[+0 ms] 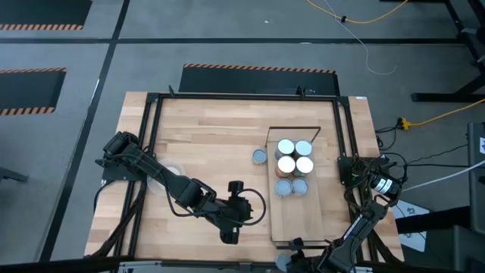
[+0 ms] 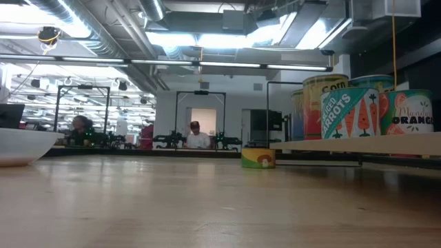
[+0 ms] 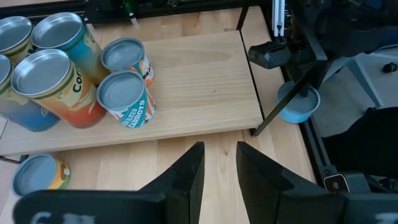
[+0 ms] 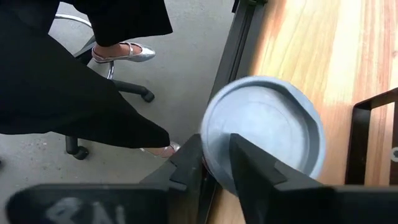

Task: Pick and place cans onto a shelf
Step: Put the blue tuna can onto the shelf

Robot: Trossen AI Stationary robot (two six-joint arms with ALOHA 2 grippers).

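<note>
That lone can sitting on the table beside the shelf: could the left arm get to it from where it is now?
Probably yes. The lone can stands by itself on bare table beside the shelf, apart from the six cans on it. The left gripper, fingers open, hangs over clear tabletop with nothing between.

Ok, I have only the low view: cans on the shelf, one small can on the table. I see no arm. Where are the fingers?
Observer: The left gripper hangs over the table beside the shelf's bare end, fingers apart and empty.
Operator: And the right one?
Observer: The right gripper is over a blue-grey can at the table's edge, past that same end of the shelf.
Operator: How many cans are on the shelf?
Observer: Six cans, grouped at the other end.
</note>
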